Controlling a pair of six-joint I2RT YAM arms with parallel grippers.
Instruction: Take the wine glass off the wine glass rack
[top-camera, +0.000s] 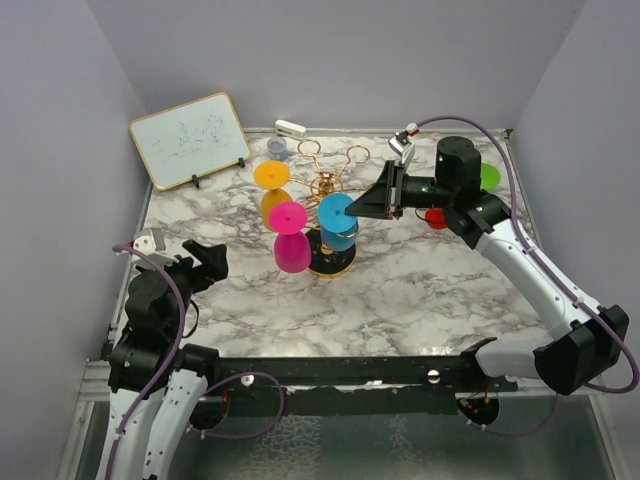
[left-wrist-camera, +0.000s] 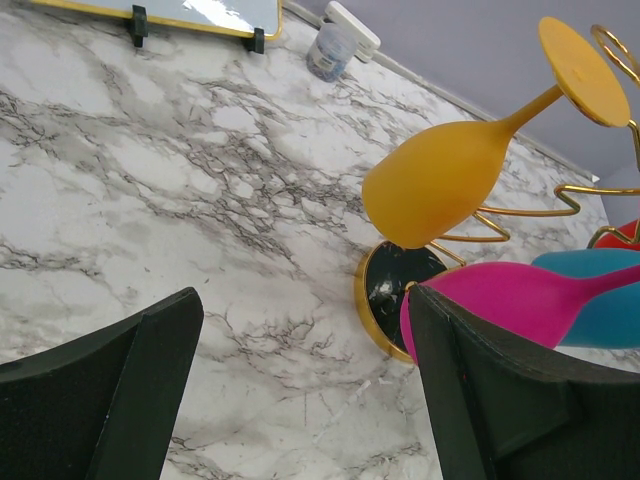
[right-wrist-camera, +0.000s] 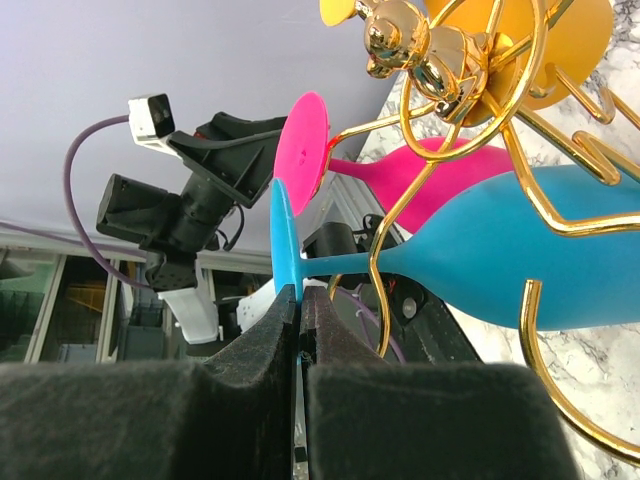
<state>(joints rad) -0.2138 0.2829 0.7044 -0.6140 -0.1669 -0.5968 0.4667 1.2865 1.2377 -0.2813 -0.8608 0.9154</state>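
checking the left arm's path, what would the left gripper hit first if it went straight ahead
Probably the pink glass, hanging just ahead of the open left gripper, with the base of the rack beside it. Depth is unclear.

Through the right wrist camera I see my right pincer (right-wrist-camera: 298, 300) with both fingers pressed together on the rim of the blue wine glass's (right-wrist-camera: 520, 260) flat foot. That glass hangs bowl-down in a gold loop of the wine glass rack (right-wrist-camera: 400, 40). A pink wine glass (right-wrist-camera: 420, 175) hangs just behind it, and an orange one (right-wrist-camera: 580, 40) further back. The left arm (right-wrist-camera: 190, 200) is beyond them. The marbled tabletop (right-wrist-camera: 600, 370) lies below.
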